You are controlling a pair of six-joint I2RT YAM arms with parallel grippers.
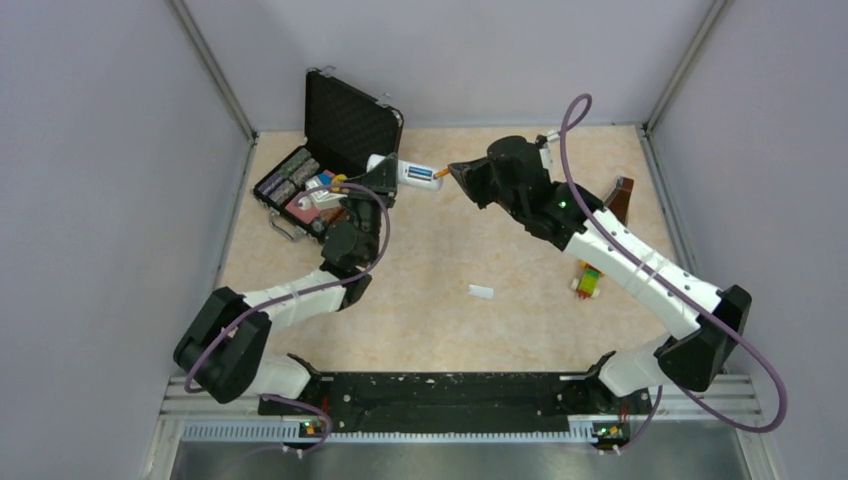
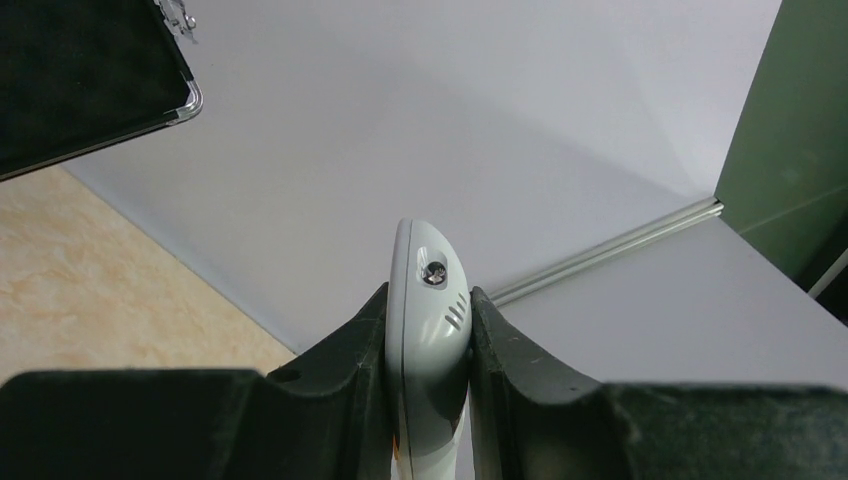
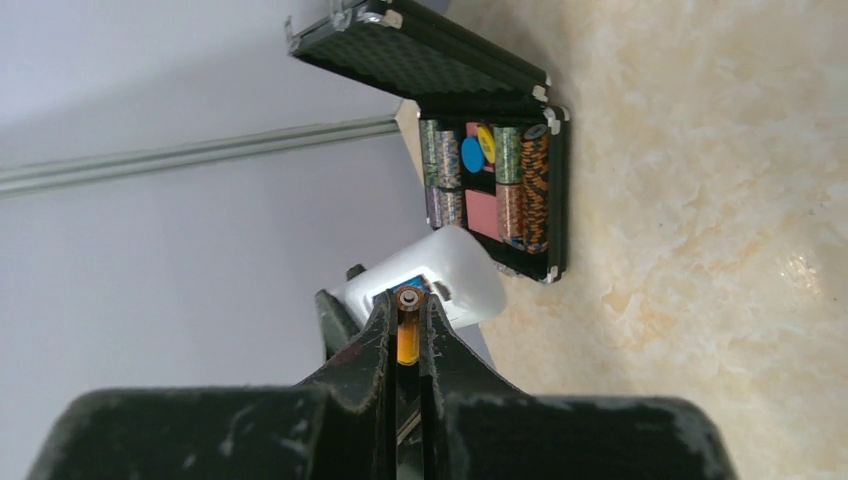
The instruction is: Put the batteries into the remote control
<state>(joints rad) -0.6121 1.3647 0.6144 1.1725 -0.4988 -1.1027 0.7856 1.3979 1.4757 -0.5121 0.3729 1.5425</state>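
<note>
The slim white-grey remote control (image 2: 428,300), with a rounded end, a small dark lens and three short grooves on its edge, is clamped between the fingers of the left gripper (image 1: 387,173). It is held off the table (image 1: 450,330) a little left of the middle, just beside an open poker chip case (image 1: 300,180). From the right wrist, the remote's recessed slot faces the camera.

Two batteries show. The orange battery (image 3: 407,340) is pinched between the closed fingers of the right gripper (image 3: 407,302), its metal tip pointing at the slot. The blue battery (image 3: 414,286) lies inside the slot, with much of its length visible. Whether the orange battery's tip touches the remote cannot be told from any view.

One small white cover piece (image 1: 481,292) lies flat on the table near the middle, well apart from both grippers. One multicoloured toy block train (image 1: 589,281) sits under the right arm and is partly hidden by it.

The remote's lower half is cut off in the left wrist view. The case holds several rows of chips, too small to count from above.
</note>
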